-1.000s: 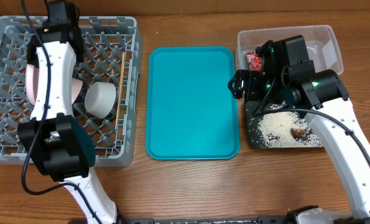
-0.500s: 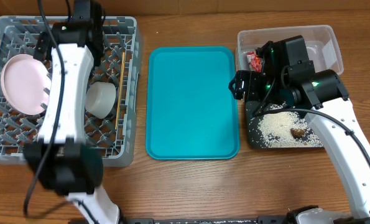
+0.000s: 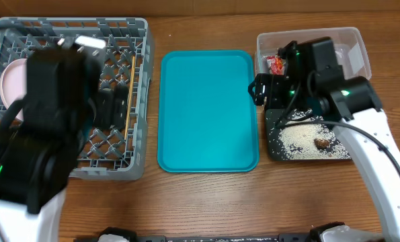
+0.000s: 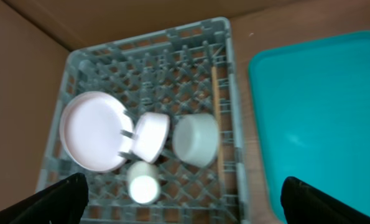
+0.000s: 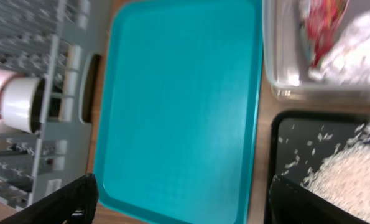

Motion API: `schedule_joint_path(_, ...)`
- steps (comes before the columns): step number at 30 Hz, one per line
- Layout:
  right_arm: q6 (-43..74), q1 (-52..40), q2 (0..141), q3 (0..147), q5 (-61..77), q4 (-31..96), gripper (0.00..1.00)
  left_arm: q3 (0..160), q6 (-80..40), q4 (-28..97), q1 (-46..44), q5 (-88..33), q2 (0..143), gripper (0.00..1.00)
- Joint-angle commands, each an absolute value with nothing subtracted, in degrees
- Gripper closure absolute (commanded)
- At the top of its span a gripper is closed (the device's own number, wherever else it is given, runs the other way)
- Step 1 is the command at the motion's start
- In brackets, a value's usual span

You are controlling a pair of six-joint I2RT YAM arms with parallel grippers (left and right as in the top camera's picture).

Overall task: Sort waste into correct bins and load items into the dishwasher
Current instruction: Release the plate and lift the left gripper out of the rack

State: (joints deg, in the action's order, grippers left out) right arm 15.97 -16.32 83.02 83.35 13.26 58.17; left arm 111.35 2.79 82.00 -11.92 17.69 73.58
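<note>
Wood-grain bench [image 3: 206, 202] underneath; at the overhead frame's left, the grey lattice rack [image 4: 228, 74] wedges the glossy pink plate [image 4: 91, 130], small dish [image 4: 150, 137], bowl [image 4: 196, 138] and cup [image 4: 142, 186] among pegs (probably so nothing slides). Upper right, the clear tub [image 3: 357, 40] holds the crinkled red wrapper [image 3: 275, 65]; below it, the flat black tray [image 3: 273, 144] keeps loose rice [image 3: 300, 138]. The left pincer [image 4: 188, 202] and the right pincer [image 5: 185, 205] both gape empty.

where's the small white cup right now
Left wrist view: the small white cup stands in the grey rack on the left, just below the smaller pink dish.
</note>
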Motion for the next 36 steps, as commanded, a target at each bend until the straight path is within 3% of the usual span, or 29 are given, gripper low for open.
schedule_joint_path(1,12.8,-16.4,74.8,87.0,12.1,57.1,0.09,111.8,-8.4,83.7,-12.0,9.3,69.1,0.0)
schedule_joint_path(4,11.9,-16.4,70.1,87.0,12.1,56.9,0.0,111.8,-8.4,84.4,-12.0,6.6,67.7,0.0)
schedule_joint_path(20,11.9,-16.4,67.8,87.0,12.8,60.4,0.0,111.8,-8.4,84.2,-12.0,4.6,70.7,0.0)
schedule_joint_path(25,11.1,-16.4,64.7,87.0,6.2,62.4,0.0,111.8,-8.4,84.2,-12.0,4.6,72.4,0.0)
schedule_joint_path(32,-3.0,-16.3,55.8,85.5,5.9,62.1,0.0,111.8,-8.4,84.2,-12.0,4.6,75.2,0.0)
schedule_joint_path(36,-6.5,-16.2,50.8,77.5,1.6,57.3,0.0,111.8,-8.4,84.2,-12.0,4.6,77.1,0.0)
